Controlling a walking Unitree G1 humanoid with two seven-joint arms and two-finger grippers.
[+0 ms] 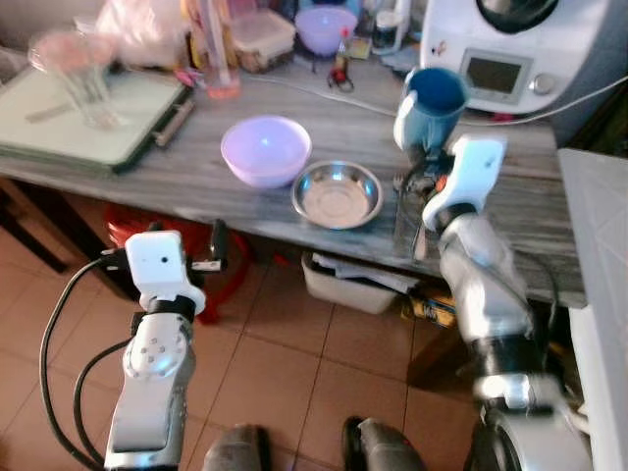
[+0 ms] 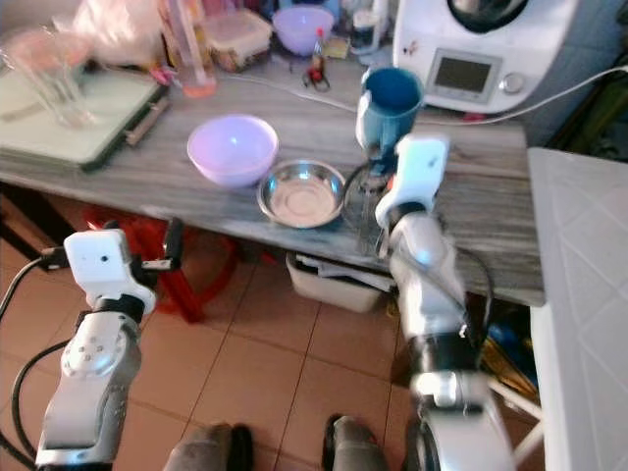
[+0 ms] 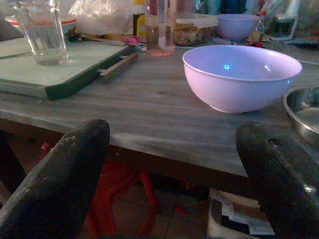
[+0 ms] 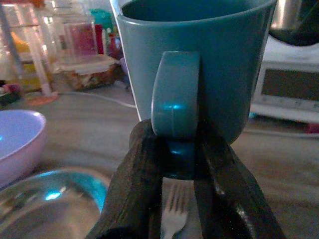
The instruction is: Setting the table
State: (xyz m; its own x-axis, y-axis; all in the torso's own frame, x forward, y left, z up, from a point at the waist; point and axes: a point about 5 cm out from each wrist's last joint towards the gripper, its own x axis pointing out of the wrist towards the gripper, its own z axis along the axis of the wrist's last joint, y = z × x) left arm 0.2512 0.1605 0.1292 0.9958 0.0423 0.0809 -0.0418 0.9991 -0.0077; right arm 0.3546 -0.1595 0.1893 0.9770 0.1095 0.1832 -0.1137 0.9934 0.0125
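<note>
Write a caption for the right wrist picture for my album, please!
The right hand pinches a blue mug by its handle, above a fork on the table.

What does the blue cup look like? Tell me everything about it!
The blue cup is a teal-blue mug with a white part on its side and a smooth, slightly shiny surface, like ceramic or plastic. It has one looped handle on its side. What shows of its inside looks dark; whether anything is in it cannot be told. It is upright, and the right gripper clamps the handle's lower part between its two black fingers. It is over the grey wooden table, near the steel bowl, with a fork below it.
</note>
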